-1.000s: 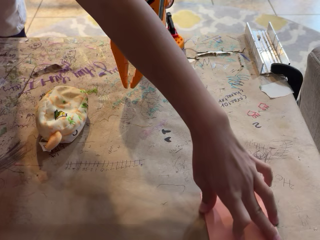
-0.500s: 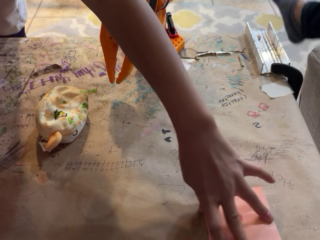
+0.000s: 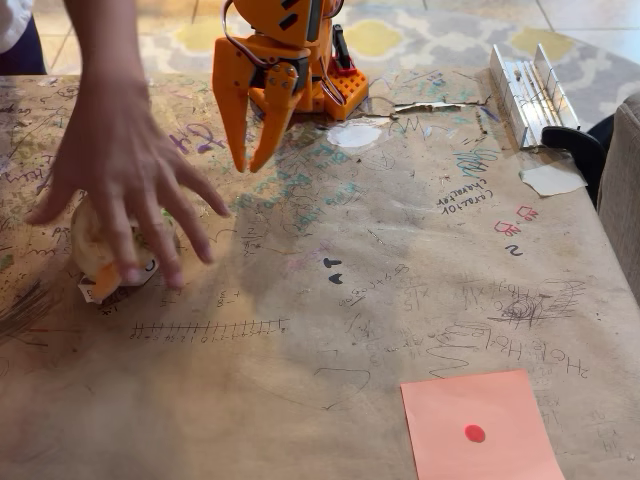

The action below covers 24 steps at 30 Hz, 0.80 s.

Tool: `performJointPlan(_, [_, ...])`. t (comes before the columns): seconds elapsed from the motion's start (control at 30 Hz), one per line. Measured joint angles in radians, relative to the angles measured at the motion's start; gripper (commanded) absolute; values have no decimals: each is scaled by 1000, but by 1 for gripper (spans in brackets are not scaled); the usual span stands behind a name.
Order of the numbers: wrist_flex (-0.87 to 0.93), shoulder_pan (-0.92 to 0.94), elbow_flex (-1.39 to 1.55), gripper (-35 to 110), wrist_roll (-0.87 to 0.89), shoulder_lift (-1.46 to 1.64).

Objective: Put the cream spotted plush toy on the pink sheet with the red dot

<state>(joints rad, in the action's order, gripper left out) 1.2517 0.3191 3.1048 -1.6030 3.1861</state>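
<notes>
Pink sheet with the red dot [image 3: 482, 425] lies flat at the tabletop's [image 3: 330, 330] near edge, right side. Further back left, a person's hand [image 3: 120, 175] covers the cream spotted plush toy [image 3: 100, 255]. Behind, the orange gripper [image 3: 247, 165] hangs empty, fingers slightly parted.

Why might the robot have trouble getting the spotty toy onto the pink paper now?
A person's hand covers the cream spotted plush toy, so the gripper could bump fingers if it reached in. The pink sheet with the red dot lies far across the table at the picture's bottom edge, so the carry may be a stretch.
</notes>
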Motion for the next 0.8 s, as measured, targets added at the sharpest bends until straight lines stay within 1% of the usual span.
performJointPlan(0.13, [3, -26, 0, 0, 35, -2])
performJointPlan(0.43, [-37, -92, 0, 0, -58, -17])
performJointPlan(0.8, [-17, -117, 0, 0, 3, 5])
